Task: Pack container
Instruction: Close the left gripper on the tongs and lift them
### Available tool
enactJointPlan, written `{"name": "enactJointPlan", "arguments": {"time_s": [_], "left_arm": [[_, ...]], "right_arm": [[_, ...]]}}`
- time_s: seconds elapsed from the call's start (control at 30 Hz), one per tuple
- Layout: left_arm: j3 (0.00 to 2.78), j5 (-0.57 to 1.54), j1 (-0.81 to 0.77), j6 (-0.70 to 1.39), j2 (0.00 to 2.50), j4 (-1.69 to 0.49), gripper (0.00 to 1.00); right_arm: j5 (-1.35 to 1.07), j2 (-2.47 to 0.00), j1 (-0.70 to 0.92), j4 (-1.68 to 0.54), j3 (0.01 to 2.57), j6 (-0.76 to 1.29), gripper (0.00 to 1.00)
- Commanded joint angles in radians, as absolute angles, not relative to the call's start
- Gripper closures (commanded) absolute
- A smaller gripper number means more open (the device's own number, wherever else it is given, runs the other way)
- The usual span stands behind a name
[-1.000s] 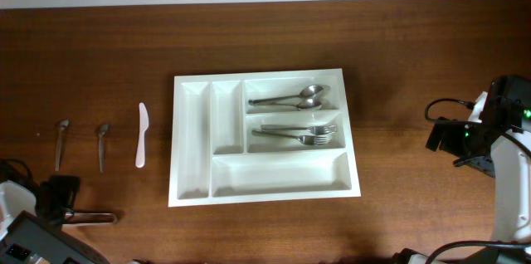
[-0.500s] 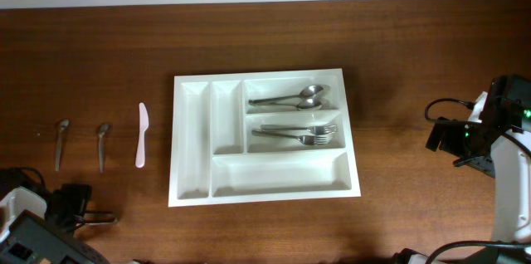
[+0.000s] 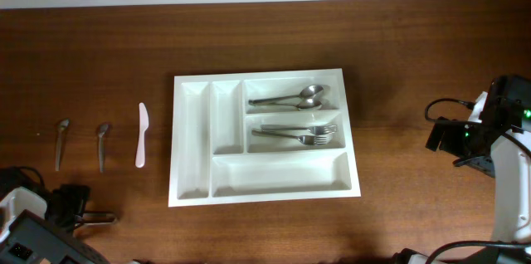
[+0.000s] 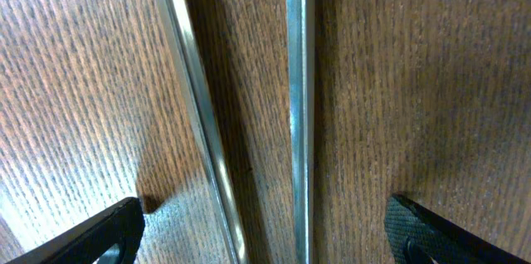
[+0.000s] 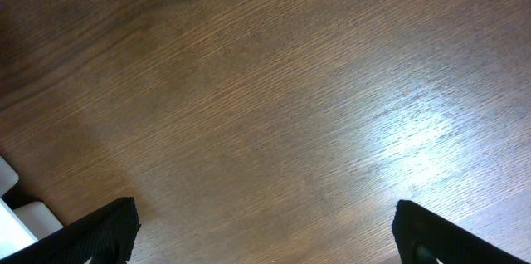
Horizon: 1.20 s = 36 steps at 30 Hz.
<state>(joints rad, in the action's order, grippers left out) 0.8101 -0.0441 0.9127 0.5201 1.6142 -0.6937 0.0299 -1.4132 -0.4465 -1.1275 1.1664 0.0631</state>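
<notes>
on grained wood [image 3: 415, 65], a white rectangular container [image 3: 192, 144] holds steel cutlery [image 3: 290, 100].

Cutlery tray [image 3: 257, 76] plain white; spoons [image 3: 290, 98] + forks [image 3: 299, 134] in it shiny silver. Table [image 3: 415, 65] dark reddish-brown w/ fine wood grain; plastic knife [image 3: 142, 135] white, 2 small metal utensils [image 3: 61, 142] dull grey. Left-wrist view: metal handles [image 4: 297, 114] silver w/ bluish glint, left gripper [image 4: 264, 239] black.
</notes>
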Motion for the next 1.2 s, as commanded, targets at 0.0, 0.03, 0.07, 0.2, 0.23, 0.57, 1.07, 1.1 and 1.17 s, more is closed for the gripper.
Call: {"name": "enactJointPlan", "arguments": {"time_s": [0.0, 0.03, 0.07, 0.2, 0.23, 0.57, 1.07, 1.1, 1.17], "left_arm": [[0.799, -0.068, 0.915, 0.522, 1.621, -0.693, 0.07], [0.799, -0.068, 0.914, 0.522, 1.621, -0.693, 0.09], [0.799, -0.068, 0.914, 0.522, 1.621, -0.693, 0.10], [0.799, -0.068, 0.914, 0.522, 1.621, -0.696, 0.20], [0.799, -0.068, 0.914, 0.522, 1.621, -0.696, 0.25], [0.799, -0.114, 0.914, 0.522, 1.621, -0.701, 0.53], [0.799, -0.133, 0.914, 0.522, 1.621, -0.719, 0.92], [0.799, -0.133, 0.914, 0.522, 1.621, -0.718, 0.92], [0.799, -0.133, 0.914, 0.522, 1.621, -0.718, 0.93]], "right_arm": [[0.046, -1.418, -0.452, -1.125, 1.168, 0.059, 0.01], [0.046, -1.418, -0.452, -1.125, 1.168, 0.059, 0.01], [0.046, -1.418, -0.452, -1.125, 1.168, 0.059, 0.01], [0.046, -1.418, -0.452, -1.125, 1.168, 0.059, 0.01], [0.046, -1.418, -0.452, -1.125, 1.168, 0.059, 0.01], [0.046, -1.418, -0.452, -1.125, 1.168, 0.059, 0.01], [0.046, -1.418, -0.452, -1.125, 1.168, 0.059, 0.01], [0.046, -1.418, -0.452, -1.125, 1.168, 0.059, 0.01], [0.046, -1.418, -0.452, -1.125, 1.168, 0.059, 0.01]]}}
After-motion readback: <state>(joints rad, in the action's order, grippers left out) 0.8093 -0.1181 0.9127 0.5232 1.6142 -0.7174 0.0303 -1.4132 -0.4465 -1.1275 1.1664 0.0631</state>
